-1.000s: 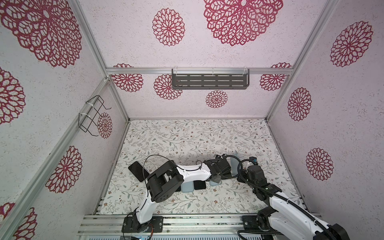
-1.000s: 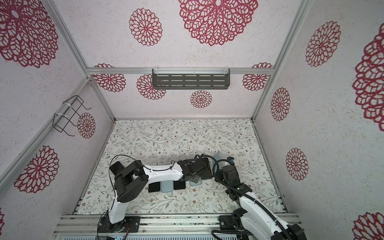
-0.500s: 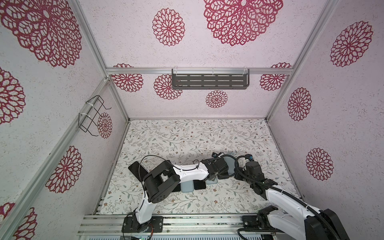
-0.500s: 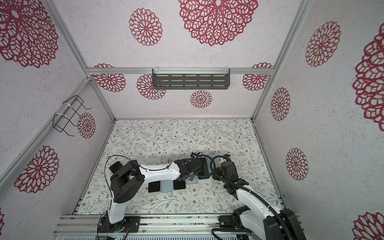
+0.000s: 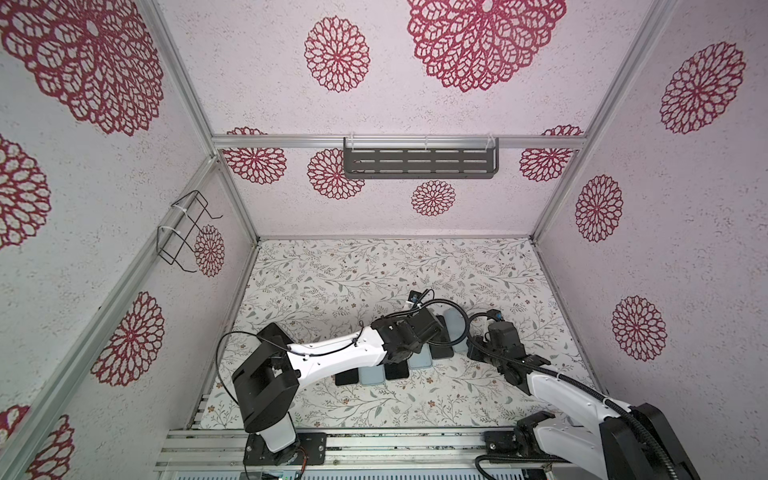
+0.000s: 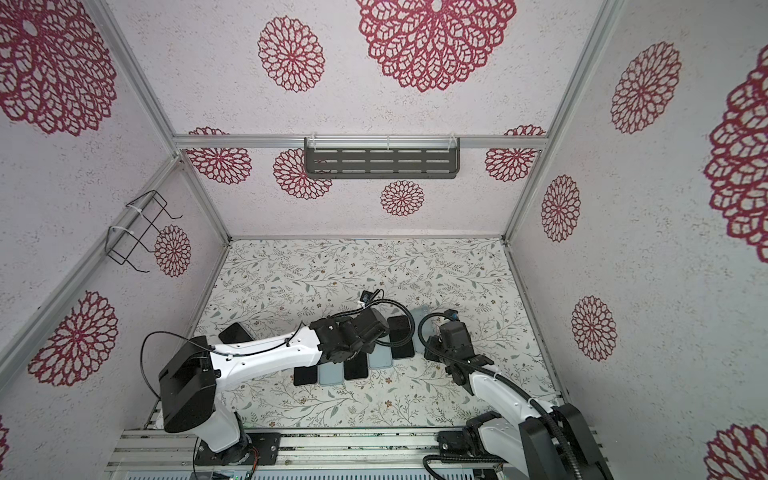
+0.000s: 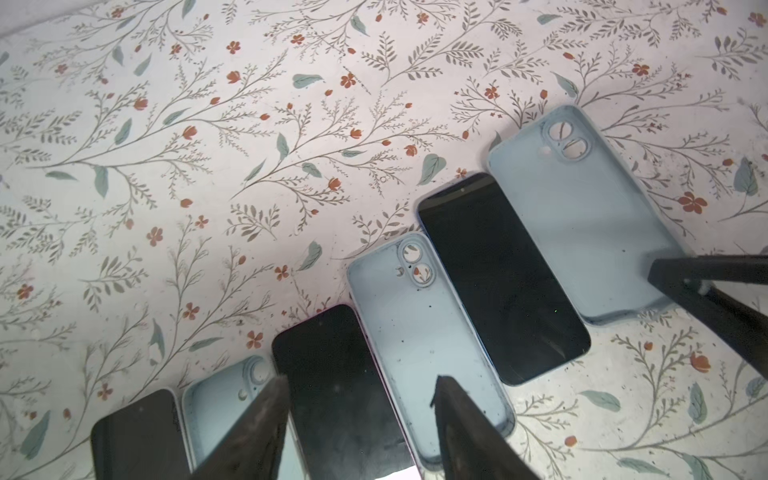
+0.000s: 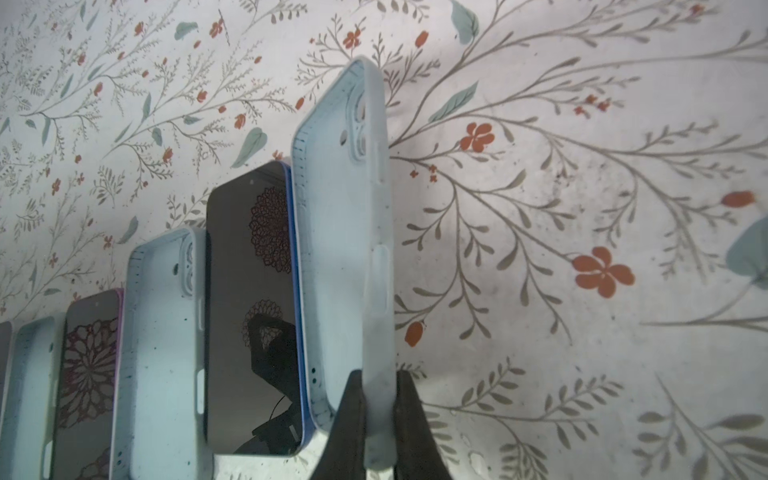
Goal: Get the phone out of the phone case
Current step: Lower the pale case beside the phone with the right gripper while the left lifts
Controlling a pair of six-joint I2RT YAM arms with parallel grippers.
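The phone case I'm working on is pale blue and empty; the table print shows through its camera cut-outs. My right gripper is clamped on its long side wall near one corner, with one finger inside the shell and one outside. From the left wrist camera it looks flat on the table, but I cannot tell whether the pinched corner is raised.

The phone lies bare and screen up, with a blue edge, just beside the case on the inner-finger side of that gripper. Its long edge is against the case wall or very near it.

Past the phone, farther from the right gripper, the row goes on with a second case, also empty, then a second phone with a dark screen.

My left gripper hangs over that stretch with its jaws apart and nothing in them. The second phone sits between its fingers, and one fingertip is over the second case.

In both top views the two grippers are close together over the row, left gripper on the left.
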